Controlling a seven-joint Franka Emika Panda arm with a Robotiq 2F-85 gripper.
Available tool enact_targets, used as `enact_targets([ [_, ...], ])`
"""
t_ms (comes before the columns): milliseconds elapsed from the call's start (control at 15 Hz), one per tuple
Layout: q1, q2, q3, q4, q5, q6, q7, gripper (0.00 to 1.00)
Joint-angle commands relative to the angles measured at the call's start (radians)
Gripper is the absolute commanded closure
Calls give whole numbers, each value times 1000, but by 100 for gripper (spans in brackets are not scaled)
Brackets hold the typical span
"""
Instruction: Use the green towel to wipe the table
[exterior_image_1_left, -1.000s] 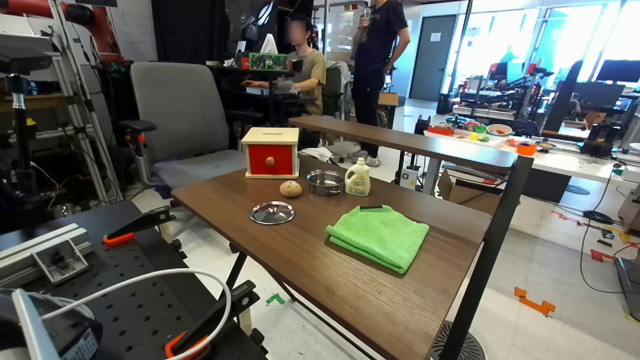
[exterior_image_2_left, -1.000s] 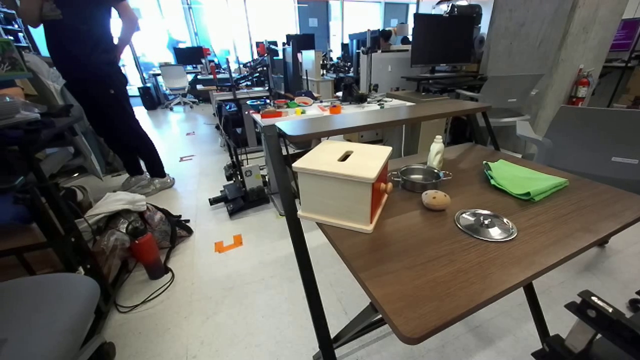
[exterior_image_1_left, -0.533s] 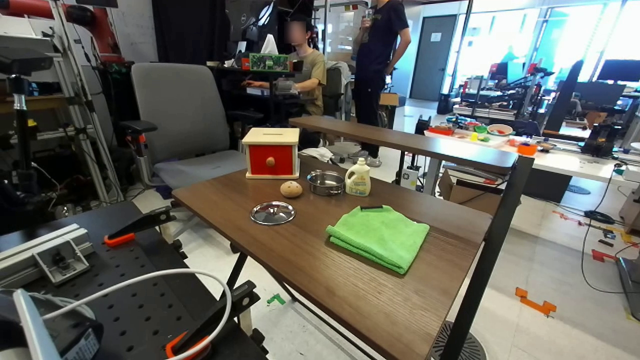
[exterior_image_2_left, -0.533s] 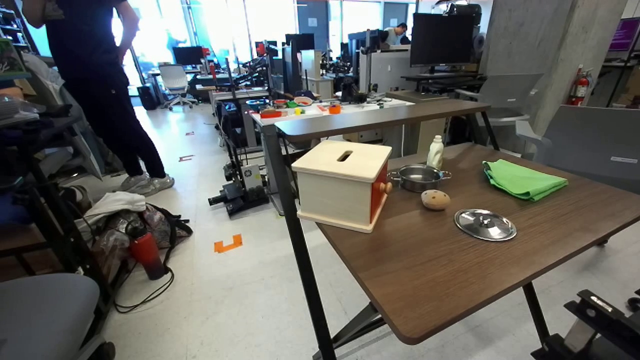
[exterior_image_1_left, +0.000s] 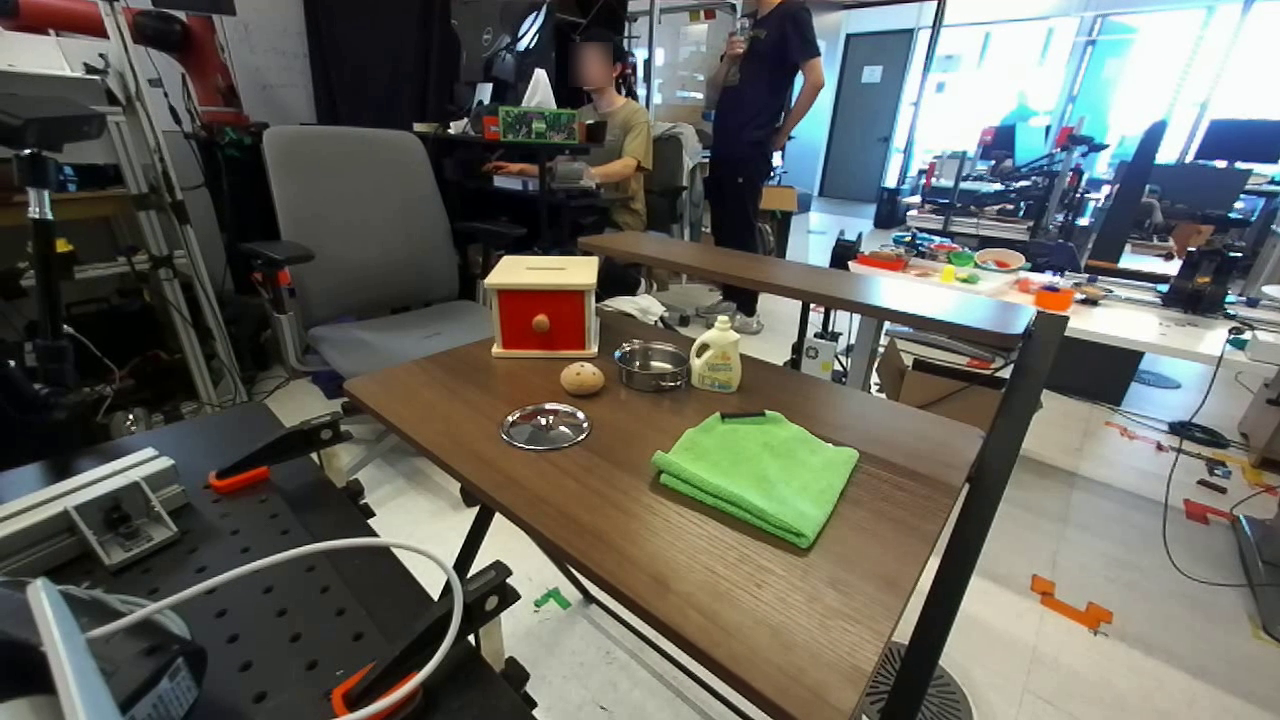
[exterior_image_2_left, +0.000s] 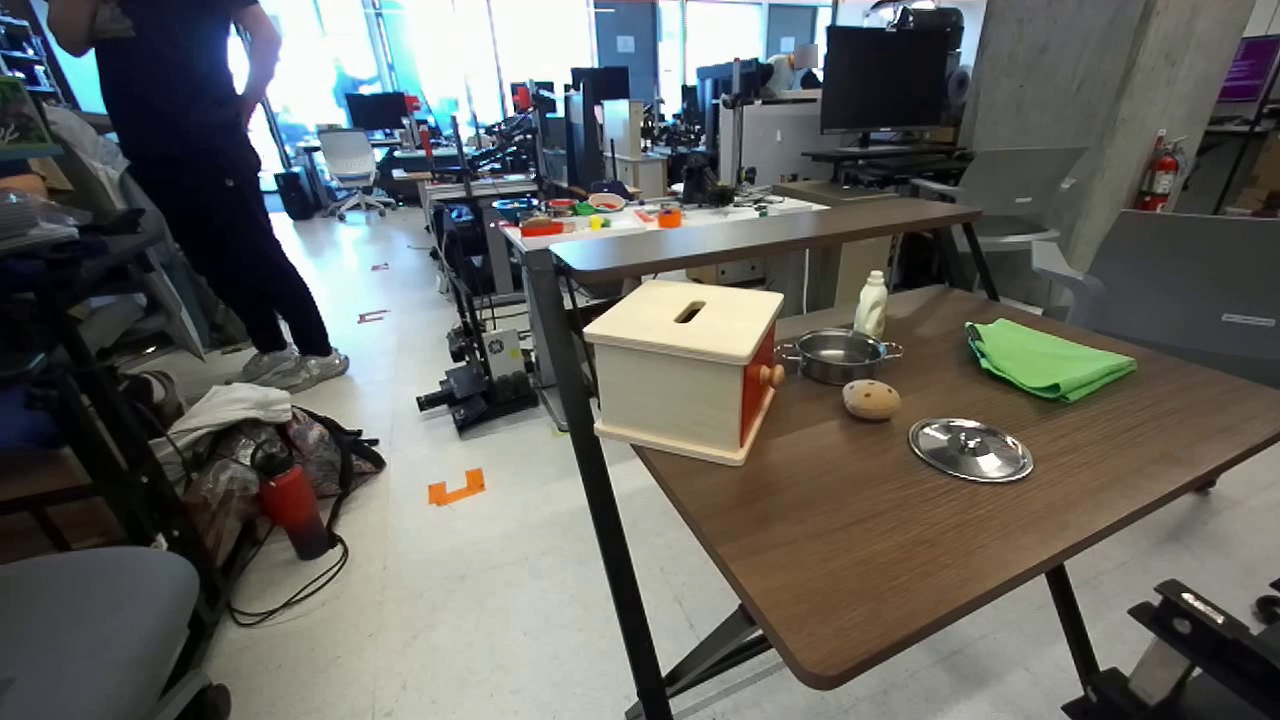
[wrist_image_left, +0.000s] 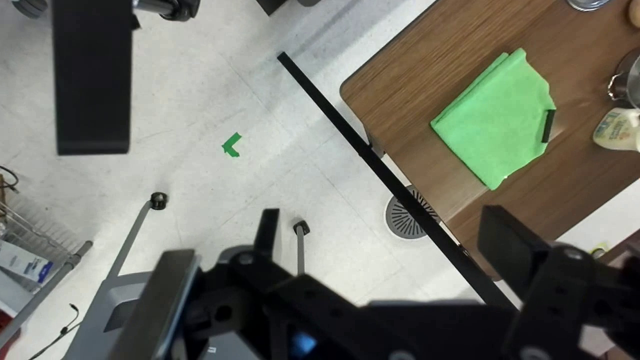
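Observation:
The green towel (exterior_image_1_left: 765, 475) lies folded and flat on the brown wooden table (exterior_image_1_left: 600, 520). It also shows in an exterior view (exterior_image_2_left: 1050, 360), near the table's far side. In the wrist view the towel (wrist_image_left: 500, 120) is at the upper right, with a black tag on one edge. My gripper (wrist_image_left: 382, 217) is open and empty, its two fingers wide apart in the wrist view. It is over the floor and the table's edge, off to the side of the towel and not touching it. The gripper does not show in the exterior views.
A wooden box with a red drawer (exterior_image_1_left: 540, 318), a tan speckled object (exterior_image_1_left: 581, 379), a metal pot (exterior_image_1_left: 652, 378), a white bottle (exterior_image_1_left: 716, 360) and a metal lid (exterior_image_1_left: 546, 426) stand on the table. A raised shelf (exterior_image_1_left: 800, 275) and a black post (exterior_image_1_left: 985, 490) border it.
The towel and the other things on the table have not moved. Only people in the background have shifted a little.

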Motion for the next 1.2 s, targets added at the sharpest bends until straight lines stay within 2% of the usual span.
enact_targets([
  [0,-5,126,59,94,39,33,0,0],
  [533,-6,321,189,239,50,20,-21,0],
  [667,-17,348,210,276,93,-31,-4,0],
  [733,-37,343,228,276,159,-103,-31,0],
  [800,-8,328,209,229,81,-13,0,0],
  [933,-17,339,217,248,122,-65,-9,0],
  [1133,-21,339,217,254,130,-73,-12,0],
])
